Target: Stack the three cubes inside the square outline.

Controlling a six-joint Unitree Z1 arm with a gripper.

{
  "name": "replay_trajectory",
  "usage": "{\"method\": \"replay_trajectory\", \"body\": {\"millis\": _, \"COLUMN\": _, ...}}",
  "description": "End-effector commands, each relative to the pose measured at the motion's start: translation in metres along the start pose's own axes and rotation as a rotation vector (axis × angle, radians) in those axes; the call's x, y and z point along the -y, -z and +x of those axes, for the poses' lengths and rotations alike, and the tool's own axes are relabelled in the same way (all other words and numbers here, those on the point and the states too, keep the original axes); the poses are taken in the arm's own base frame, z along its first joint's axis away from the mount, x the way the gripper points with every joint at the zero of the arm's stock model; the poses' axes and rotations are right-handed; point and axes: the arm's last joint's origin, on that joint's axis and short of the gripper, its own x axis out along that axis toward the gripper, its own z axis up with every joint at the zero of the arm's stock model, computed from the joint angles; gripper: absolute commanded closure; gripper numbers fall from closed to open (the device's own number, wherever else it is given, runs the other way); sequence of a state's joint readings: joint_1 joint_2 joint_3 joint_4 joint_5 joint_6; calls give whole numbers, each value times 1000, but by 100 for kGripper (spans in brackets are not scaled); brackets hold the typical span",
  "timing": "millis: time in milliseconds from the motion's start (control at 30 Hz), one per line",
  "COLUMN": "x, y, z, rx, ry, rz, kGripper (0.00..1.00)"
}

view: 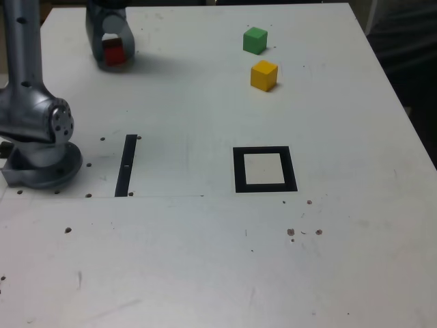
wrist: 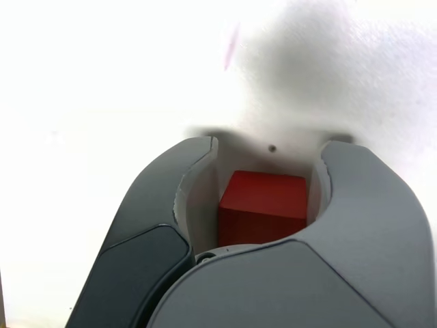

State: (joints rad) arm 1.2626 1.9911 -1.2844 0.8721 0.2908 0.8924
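Your gripper (wrist: 263, 205) pinches the red cube (wrist: 263, 208), seen in the wrist view. Only the exterior view shows yellow cube (view: 264, 75) and green cube (view: 255, 40) upper centre, square outline (view: 265, 169) mid-frame.

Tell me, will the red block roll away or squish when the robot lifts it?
Probably not. The red cube has flat faces and sharp edges, so it should sit still, not roll. It looks solid and keeps its shape between the closed gripper, so likely stiff. Being small, it is probably light.
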Motion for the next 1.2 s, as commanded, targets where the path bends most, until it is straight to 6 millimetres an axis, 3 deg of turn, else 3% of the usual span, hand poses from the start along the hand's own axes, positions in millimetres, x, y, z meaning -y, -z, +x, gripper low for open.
{"method": "replay_trajectory", "body": {"millis": 0, "x": 4, "y": -1, "z": -5, "rx": 10, "ry": -5, "rz": 9, "kGripper": 70}}
{"method": "replay_trajectory", "body": {"millis": 433, "x": 46, "y": -4, "z": -46, "rx": 103, "ry": -47, "rz": 97, "kGripper": 70}}
{"method": "replay_trajectory", "body": {"millis": 867, "x": 134, "y": -1, "z": -99, "rx": 213, "ry": -67, "rz": 234, "kGripper": 70}}
{"method": "replay_trajectory", "body": {"millis": 1167, "x": 199, "y": 0, "z": -121, "rx": 237, "ry": -70, "rz": 322, "kGripper": 70}}
